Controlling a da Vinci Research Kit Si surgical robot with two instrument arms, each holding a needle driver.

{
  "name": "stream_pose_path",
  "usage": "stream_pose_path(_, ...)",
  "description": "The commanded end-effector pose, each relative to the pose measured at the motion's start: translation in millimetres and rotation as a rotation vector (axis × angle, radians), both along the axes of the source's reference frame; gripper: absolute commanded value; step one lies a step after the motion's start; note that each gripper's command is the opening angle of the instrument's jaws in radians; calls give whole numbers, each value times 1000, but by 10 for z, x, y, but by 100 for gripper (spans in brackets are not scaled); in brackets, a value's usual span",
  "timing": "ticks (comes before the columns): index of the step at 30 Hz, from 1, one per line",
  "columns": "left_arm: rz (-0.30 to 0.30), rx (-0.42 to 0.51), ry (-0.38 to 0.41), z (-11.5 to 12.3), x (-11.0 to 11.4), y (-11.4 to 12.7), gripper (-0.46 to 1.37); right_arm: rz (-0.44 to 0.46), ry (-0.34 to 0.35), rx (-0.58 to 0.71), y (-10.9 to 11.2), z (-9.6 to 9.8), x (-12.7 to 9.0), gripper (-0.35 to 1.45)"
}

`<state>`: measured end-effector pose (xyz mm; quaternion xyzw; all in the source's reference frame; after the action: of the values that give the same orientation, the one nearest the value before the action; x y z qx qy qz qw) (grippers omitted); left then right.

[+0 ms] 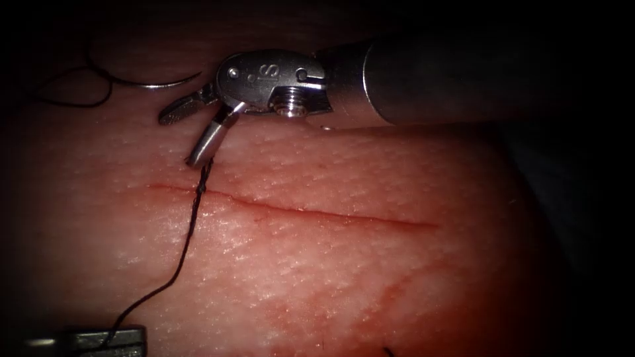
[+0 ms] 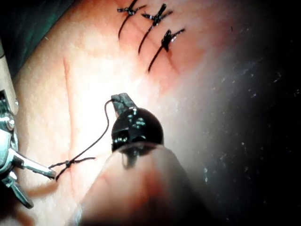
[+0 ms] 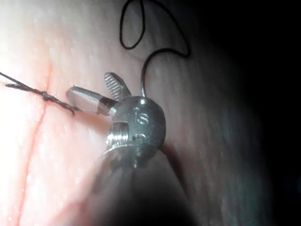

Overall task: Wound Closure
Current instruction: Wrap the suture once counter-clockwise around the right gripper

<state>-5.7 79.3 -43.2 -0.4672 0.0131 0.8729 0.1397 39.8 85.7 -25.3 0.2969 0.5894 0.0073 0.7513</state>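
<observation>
as it lies flat, needle (image 1: 159, 84) tip rightward

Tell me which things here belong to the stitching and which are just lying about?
In use: left tool holding thread; knot on the cut; right tool, jaws open, empty.
Lying about: needle resting on the tissue, held by neither; three finished stitches.

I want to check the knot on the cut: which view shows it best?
The left wrist view: the knot lies in the open on the cut, both thread tails spread. The right wrist view shows it beside the right tool. The endoscope view shows it small.
</observation>
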Motion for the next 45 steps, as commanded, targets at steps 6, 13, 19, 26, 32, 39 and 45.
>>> stream_pose_path(6,-10,3,-2,13,0,27,-35,39,-15,0,4,1,-7,139)
stream_pose_path(13,-16,5,1,28,4,47,-35,77,-9,13,7,-3,-21,137)
stream_pose_path(19,-21,7,2,37,7,62,-35,117,3,28,8,-9,-38,135)
stream_pose_path(26,-22,8,3,43,8,69,-35,136,5,32,2,-10,-49,134)
stream_pose_path(32,-22,8,3,43,8,69,-35,139,8,28,2,-10,-49,133)
stream_pose_path(39,-21,8,2,44,8,71,-35,142,9,29,1,-10,-50,134)
stream_pose_path(45,-21,8,2,45,8,71,-35,142,8,30,2,-12,-51,133)
